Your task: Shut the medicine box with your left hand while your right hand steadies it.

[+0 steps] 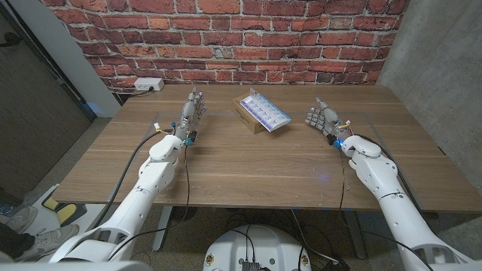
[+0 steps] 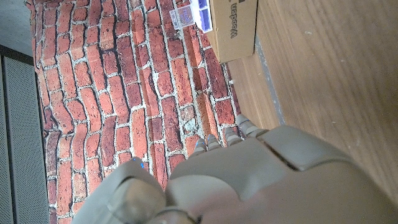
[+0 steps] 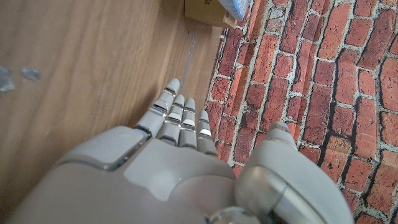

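Medicine box: at the far middle of the wooden surface, between the two hands, touching neither. It rests tilted up over a cardboard base.
Long axis: runs diagonally, from far left to near right.
Left hand: to the left of the box, fingers extended and apart, grasping nothing.
Right hand: to the right of the box, fingers spread, released, grasping nothing.
Which is nearer: both stand about equally apart from the box; the right looks slightly nearer.
Likely next: the right hand moves inward toward the box.
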